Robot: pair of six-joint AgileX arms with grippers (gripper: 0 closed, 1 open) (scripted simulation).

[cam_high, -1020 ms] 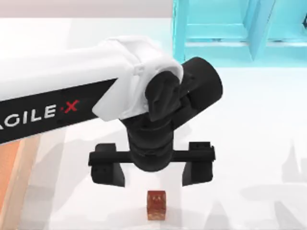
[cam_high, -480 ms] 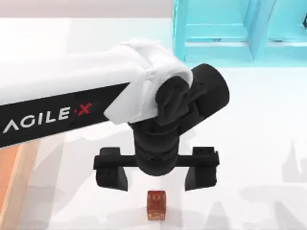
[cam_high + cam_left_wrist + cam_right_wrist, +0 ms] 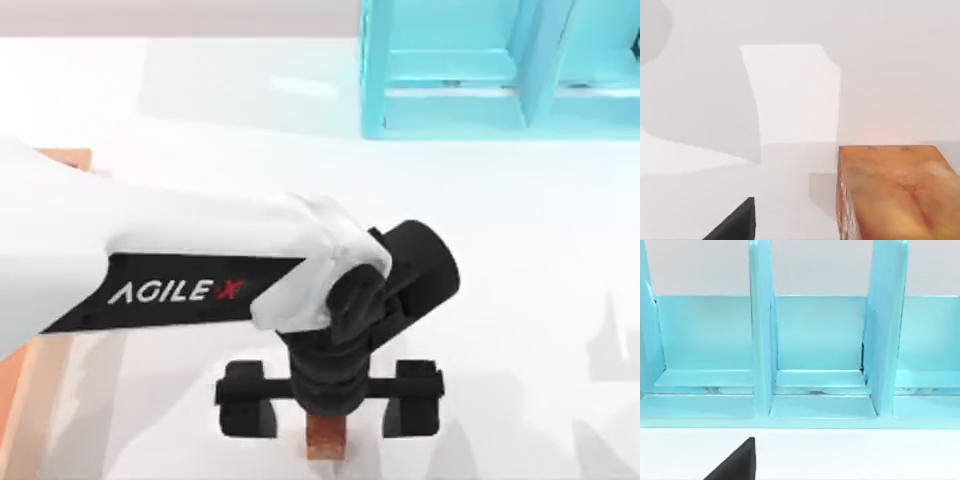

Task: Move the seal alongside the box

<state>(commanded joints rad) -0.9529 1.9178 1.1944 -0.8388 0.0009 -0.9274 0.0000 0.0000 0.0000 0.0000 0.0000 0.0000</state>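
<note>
- My left hand (image 3: 328, 412) is hanging low over the white worktop (image 3: 520, 250) near the top view's lower edge, its two black fingers (image 3: 248, 410) standing wide apart, one to each side of the seal (image 3: 327, 440).
- The seal is sitting on the worktop in the gap between those fingers, partly hidden under my wrist; I am seeing no contact between either finger and the block.
- From above, only the near part of the seal is showing, so I cannot tell which way its long axis is running there.
- In the left wrist view the seal (image 3: 895, 192) is appearing as a glossy orange-brown block with straight edges and a flat upper face, resting square on the worktop, its visible face stretching away from the camera.
- One dark fingertip (image 3: 735, 222) of my left hand is showing in that same view, well apart from the block.
- The box (image 3: 30, 380) is lying at the top view's left edge, well apart from the seal, with my left arm crossing over part of it.
- The turquoise shelf (image 3: 500, 70) is standing at the far side of the worktop; my right wrist view is facing its compartments (image 3: 815, 340), with one dark fingertip (image 3: 735, 462) of the right hand showing.
</note>
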